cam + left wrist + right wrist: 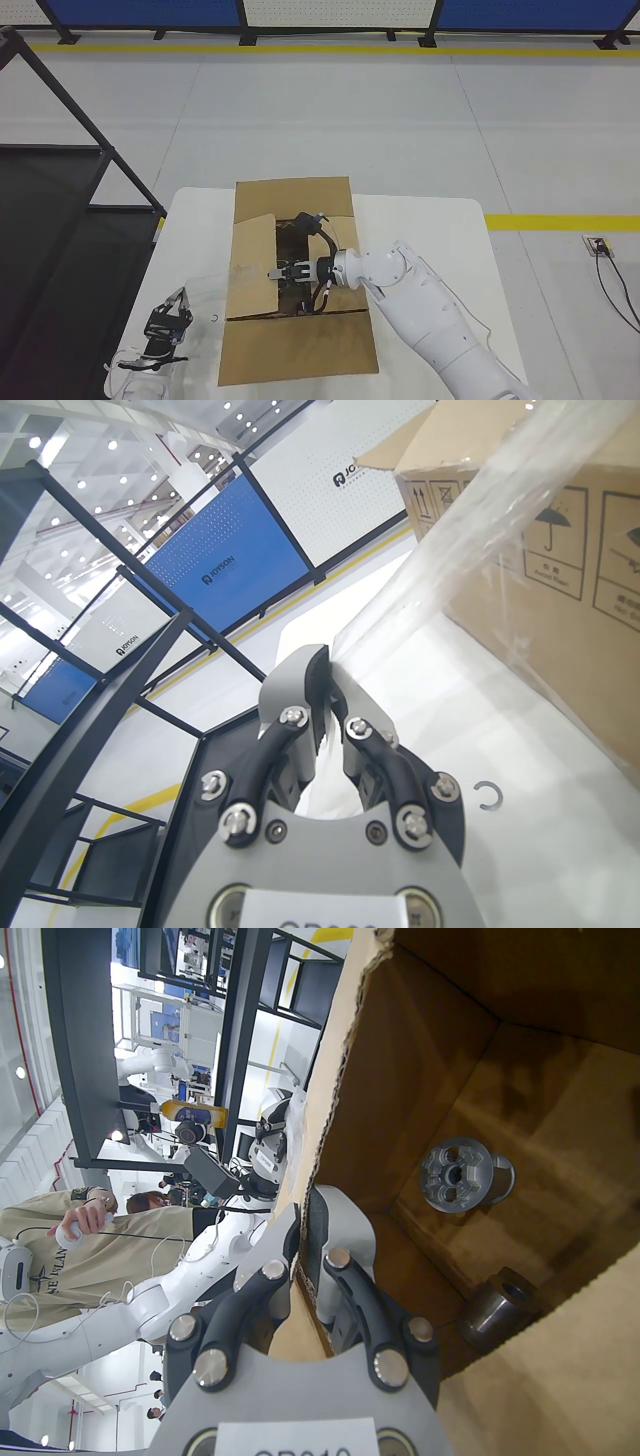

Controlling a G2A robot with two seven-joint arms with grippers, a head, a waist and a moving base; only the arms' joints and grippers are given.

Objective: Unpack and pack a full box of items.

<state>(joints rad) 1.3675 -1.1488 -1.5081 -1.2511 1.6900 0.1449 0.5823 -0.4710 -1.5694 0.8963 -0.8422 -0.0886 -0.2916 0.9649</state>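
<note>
The left gripper (pixel 327 672) was clamped shut on a clear plastic sheet (pixel 450 550), low over the white table (pixel 430 240) beside the brown cardboard box (pixel 300 350). The right gripper (pixel 302 1228), its arm stretched across the open box, pinched the edge of a side flap (pixel 252 262). Inside lay a ribbed grey metal hub (pixel 460 1175) and a dark steel bushing (pixel 500 1310). Black handling symbols (pixel 552 530), an umbrella among them, marked the box's wall.

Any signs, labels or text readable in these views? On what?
Umbrella sign, captioned: box side.
Up-arrows sign: same side.
Other framed signs there: cut off or behind the film.
Logo with lettering: wall panels; brand, not read off.
White labels on left gripper, shut on film, and right gripper, shut on flap: cut off at the edge.
</note>
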